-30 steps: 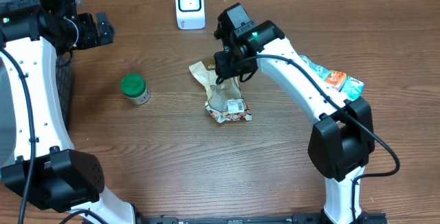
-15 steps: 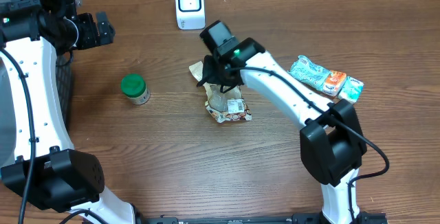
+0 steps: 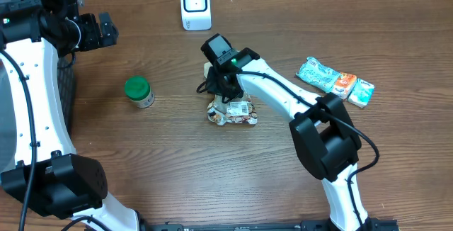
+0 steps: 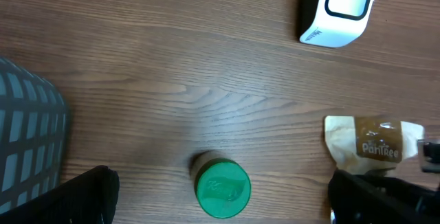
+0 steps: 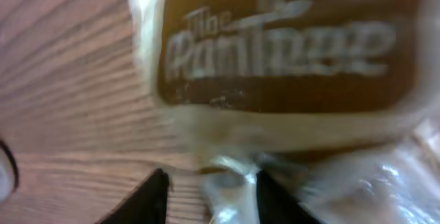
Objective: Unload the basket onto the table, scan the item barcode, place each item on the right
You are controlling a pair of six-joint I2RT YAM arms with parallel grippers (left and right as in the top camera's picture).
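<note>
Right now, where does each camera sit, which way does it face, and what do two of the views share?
Overhead: above the brown wooden table, facing down; the white left arm and right arm show.
Left wrist: high at the left, facing down at the green-lidded jar and white box-shaped scanner; left gripper's dark fingers at bottom corners.
Right wrist: close over the brown-labelled clear plastic pouch, blurred; right gripper's dark fingers at bottom edge.
Shared: both wrist views show that pouch's label.
</note>
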